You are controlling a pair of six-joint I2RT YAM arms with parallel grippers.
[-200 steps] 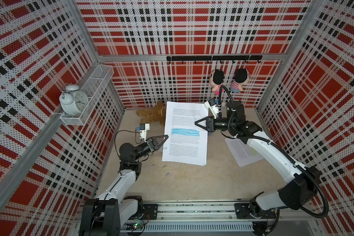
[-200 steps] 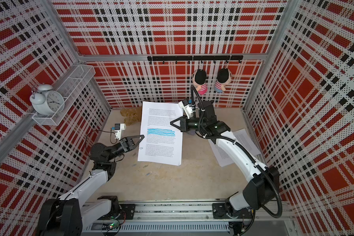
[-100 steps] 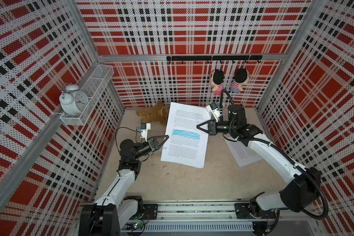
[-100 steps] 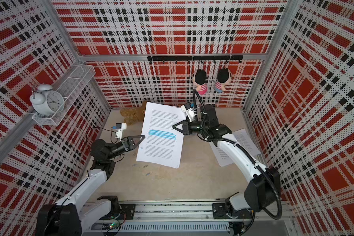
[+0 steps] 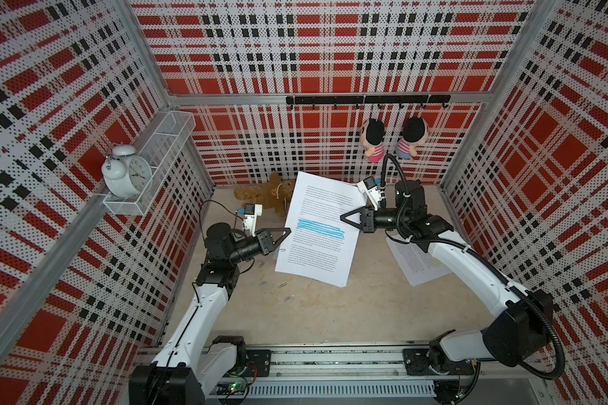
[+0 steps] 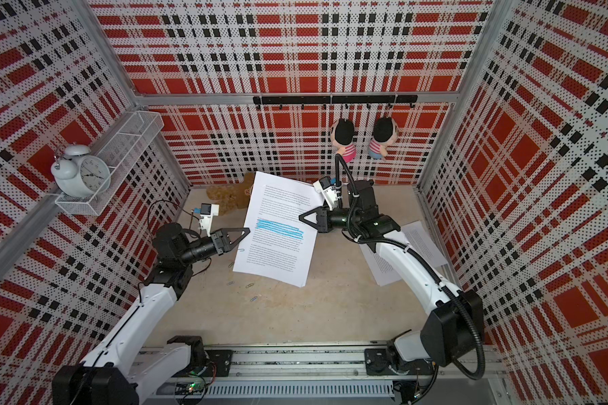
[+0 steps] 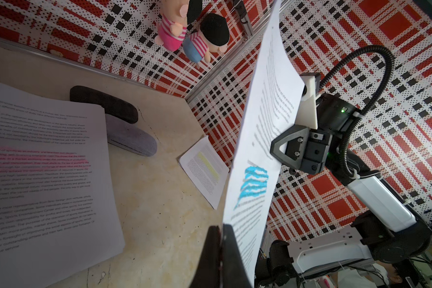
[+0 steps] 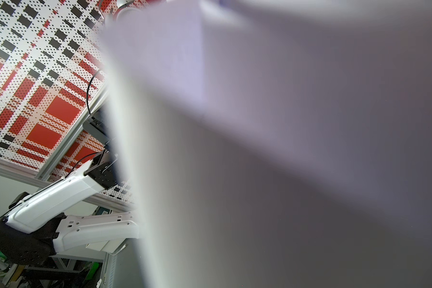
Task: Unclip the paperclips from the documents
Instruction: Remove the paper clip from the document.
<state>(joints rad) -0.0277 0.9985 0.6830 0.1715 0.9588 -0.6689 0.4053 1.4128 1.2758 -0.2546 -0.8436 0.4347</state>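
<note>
— One document (image 5: 318, 228) has swung askew, held above the table (image 5: 330, 322); right gripper (image 5: 343, 218) clamped on its edge.
— Left gripper (image 5: 289, 230) closed at the opposite edge, clip (image 5: 282, 250) just below. Ready to pull, I'd say!

A blue-banded document (image 8: 284, 149) blinds the right wrist view
It fills that view as a blur; in both top views it hides part of the teddy bear (image 5: 260, 192), and the loose paperclips (image 5: 287, 298) are too small for colour.
</note>
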